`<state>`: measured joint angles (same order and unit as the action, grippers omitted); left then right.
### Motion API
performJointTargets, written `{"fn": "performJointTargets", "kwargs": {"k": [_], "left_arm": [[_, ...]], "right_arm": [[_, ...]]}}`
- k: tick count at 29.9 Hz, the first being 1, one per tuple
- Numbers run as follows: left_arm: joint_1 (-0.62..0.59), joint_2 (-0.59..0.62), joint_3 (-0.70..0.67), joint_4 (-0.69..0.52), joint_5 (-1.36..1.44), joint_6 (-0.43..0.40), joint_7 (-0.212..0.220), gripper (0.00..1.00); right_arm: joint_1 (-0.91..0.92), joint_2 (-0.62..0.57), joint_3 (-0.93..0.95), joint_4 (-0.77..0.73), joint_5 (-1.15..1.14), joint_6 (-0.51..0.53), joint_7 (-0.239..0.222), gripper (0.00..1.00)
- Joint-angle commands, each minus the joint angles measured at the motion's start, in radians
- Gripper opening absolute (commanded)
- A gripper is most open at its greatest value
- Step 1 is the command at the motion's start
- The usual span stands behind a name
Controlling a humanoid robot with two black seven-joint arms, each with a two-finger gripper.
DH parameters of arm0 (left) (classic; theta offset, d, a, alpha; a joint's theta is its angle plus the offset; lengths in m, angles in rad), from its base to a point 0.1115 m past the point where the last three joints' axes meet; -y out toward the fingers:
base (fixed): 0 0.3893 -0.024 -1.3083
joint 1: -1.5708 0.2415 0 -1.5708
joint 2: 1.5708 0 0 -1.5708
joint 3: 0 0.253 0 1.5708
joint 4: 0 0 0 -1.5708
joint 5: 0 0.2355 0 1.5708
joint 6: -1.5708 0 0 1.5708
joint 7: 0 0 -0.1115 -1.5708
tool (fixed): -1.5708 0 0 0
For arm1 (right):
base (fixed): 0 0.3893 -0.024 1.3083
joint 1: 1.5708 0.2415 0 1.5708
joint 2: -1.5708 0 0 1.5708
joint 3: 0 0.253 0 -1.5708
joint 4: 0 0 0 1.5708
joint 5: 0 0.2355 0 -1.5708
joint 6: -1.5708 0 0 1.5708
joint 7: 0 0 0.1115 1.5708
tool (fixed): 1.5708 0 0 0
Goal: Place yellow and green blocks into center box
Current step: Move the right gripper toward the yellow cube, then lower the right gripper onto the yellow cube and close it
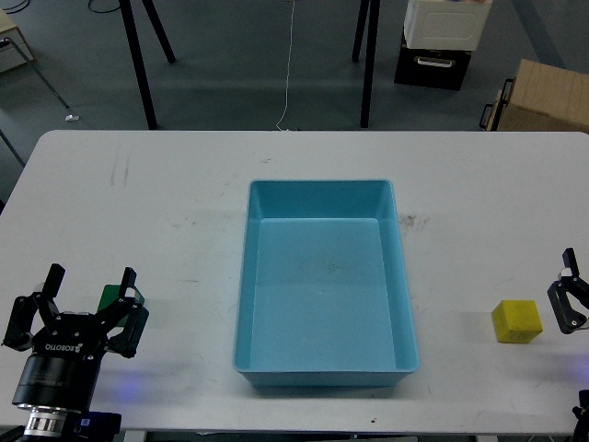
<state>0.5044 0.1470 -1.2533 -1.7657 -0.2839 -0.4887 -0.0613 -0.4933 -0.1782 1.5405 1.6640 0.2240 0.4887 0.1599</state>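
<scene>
The light blue tray [324, 281] sat at the middle of the white table [166, 212] with nothing inside it. The left gripper [90, 281] stood with fingers spread, the green block [114, 296] partly hidden just behind its right finger. The yellow block [516, 322] lay right of the tray, just beside the right gripper [571, 299], which stood open at the frame edge.

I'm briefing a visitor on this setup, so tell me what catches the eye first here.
The big light blue tray dominates, sitting empty at the middle of the white table. Next comes the bright yellow block near the table's right edge, just beside the right claw. At the lower left, the left claw stands open, with the dark green block partly hidden behind one finger.
</scene>
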Motion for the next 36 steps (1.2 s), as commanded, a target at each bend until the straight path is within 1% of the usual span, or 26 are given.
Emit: {"fn": "performJointTargets", "kwargs": {"k": [1, 5, 7, 8, 10, 12, 14, 15, 18, 21, 23, 26, 27, 30, 31, 32, 34, 36], "left_arm": [[-0.004, -0.001, 0.003, 0.000, 0.000, 0.000, -0.006, 1.00], [-0.015, 0.000, 0.003, 0.000, 0.002, 0.000, -0.006, 1.00], [-0.032, 0.000, 0.003, 0.000, 0.000, 0.000, -0.005, 1.00], [-0.039, 0.000, 0.003, 0.000, 0.002, 0.000, -0.005, 1.00], [-0.053, 0.000, 0.003, 0.000, 0.002, 0.000, -0.005, 1.00], [-0.078, 0.002, 0.006, 0.000, 0.002, 0.000, 0.001, 1.00], [-0.098, 0.002, 0.006, 0.002, 0.003, 0.000, 0.005, 1.00], [-0.101, 0.003, 0.008, 0.002, 0.003, 0.000, 0.006, 1.00], [-0.110, 0.000, 0.009, 0.003, 0.005, 0.000, 0.008, 1.00], [-0.115, -0.004, 0.011, 0.005, 0.006, 0.000, 0.008, 1.00], [-0.119, -0.004, 0.026, 0.005, 0.006, 0.000, 0.008, 1.00], [-0.139, -0.003, 0.041, 0.015, 0.006, 0.000, 0.006, 1.00], [-0.142, -0.003, 0.043, 0.019, 0.006, 0.000, 0.008, 1.00], [-0.152, -0.003, 0.045, 0.026, 0.006, 0.000, 0.008, 1.00], [-0.152, -0.003, 0.045, 0.031, 0.006, 0.000, 0.008, 1.00], [-0.155, -0.003, 0.045, 0.035, 0.006, 0.000, 0.006, 1.00], [-0.161, -0.003, 0.046, 0.042, 0.006, 0.000, 0.008, 1.00], [-0.162, -0.003, 0.048, 0.049, 0.006, 0.000, 0.008, 1.00]], "right_arm": [[0.001, 0.000, 0.003, -0.003, -0.002, 0.000, 0.001, 1.00], [-0.002, -0.004, 0.015, -0.003, -0.002, 0.000, 0.003, 1.00], [0.001, -0.027, 0.029, -0.003, -0.003, 0.000, 0.003, 1.00], [0.002, -0.062, 0.038, -0.003, -0.005, -0.005, 0.003, 1.00], [0.016, -0.179, 0.035, -0.003, -0.005, -0.053, 0.003, 1.00], [0.048, -0.355, 0.018, -0.004, -0.017, -0.114, 0.001, 1.00], [0.096, -0.507, -0.025, -0.023, -0.018, -0.145, -0.003, 1.00], [0.136, -0.591, -0.060, -0.045, -0.023, -0.154, -0.016, 1.00], [0.295, -0.794, -0.187, -0.104, -0.054, -0.160, -0.059, 1.00], [0.508, -0.941, -0.389, -0.142, -0.148, -0.171, -0.085, 1.00], [0.674, -0.992, -0.549, -0.144, -0.262, -0.173, -0.120, 1.00], [0.942, -1.026, -0.831, -0.142, -0.473, -0.171, -0.215, 1.00], [1.029, -1.026, -0.935, -0.141, -0.553, -0.173, -0.249, 1.00], [1.256, -1.015, -1.231, -0.136, -0.730, -0.173, -0.315, 1.00], [1.321, -1.011, -1.311, -0.136, -0.767, -0.171, -0.332, 1.00], [1.385, -1.005, -1.398, -0.135, -0.797, -0.167, -0.359, 1.00], [1.493, -0.986, -1.544, -0.125, -0.859, -0.156, -0.428, 1.00], [1.585, -0.963, -1.652, -0.116, -0.929, -0.130, -0.479, 1.00]]}}
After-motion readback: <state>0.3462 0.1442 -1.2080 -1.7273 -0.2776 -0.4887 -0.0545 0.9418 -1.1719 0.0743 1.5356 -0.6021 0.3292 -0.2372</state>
